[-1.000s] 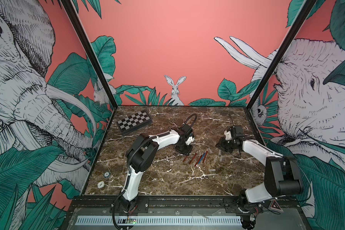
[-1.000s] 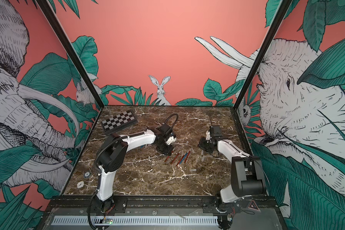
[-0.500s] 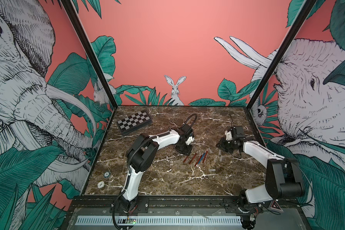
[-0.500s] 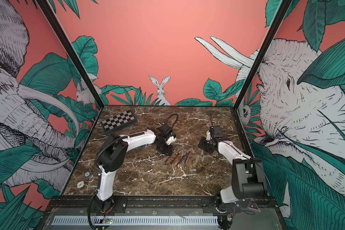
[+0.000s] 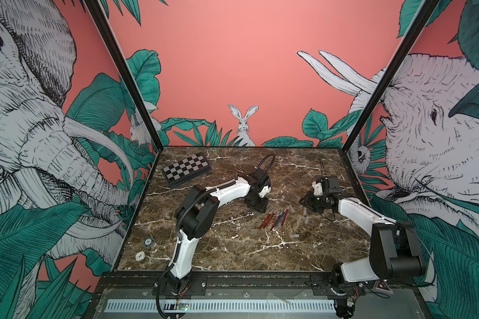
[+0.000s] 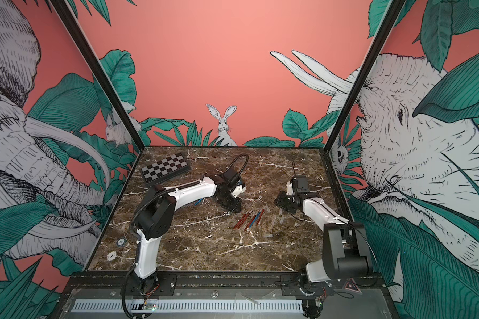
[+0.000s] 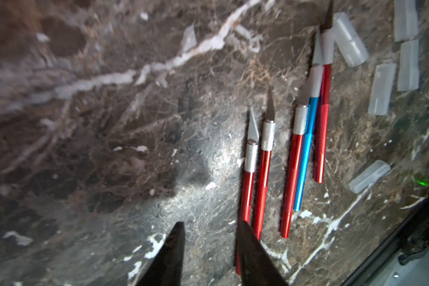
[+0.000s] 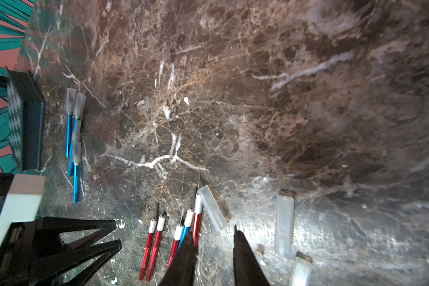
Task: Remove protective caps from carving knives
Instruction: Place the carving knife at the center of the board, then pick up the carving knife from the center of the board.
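Note:
Several uncapped carving knives [image 5: 274, 219] lie side by side mid-table, red-handled [image 7: 263, 161] with one blue [image 7: 306, 153], blades bare. Loose clear protective caps [image 5: 302, 218] lie just right of them, one cap [image 7: 349, 39] touching the end red knife. Capped blue knives [image 8: 74, 138] lie near the checkered board, partly hidden under the left arm in a top view [image 6: 198, 201]. My left gripper [image 7: 211, 224] hovers open at the red handles' ends, holding nothing. My right gripper [image 8: 212, 231] is open low over the bare marble between the knives and a cap [image 8: 284, 222].
A checkered black-and-silver board [image 5: 187, 168] sits at the back left. Two small round discs [image 5: 147, 242] lie near the left front edge. The two grippers face each other across the knife row, the left gripper [image 8: 114, 232] showing in the right wrist view.
The left gripper's jaws have spread apart and the right's have widened a little. Both arms have stayed almost where they were.

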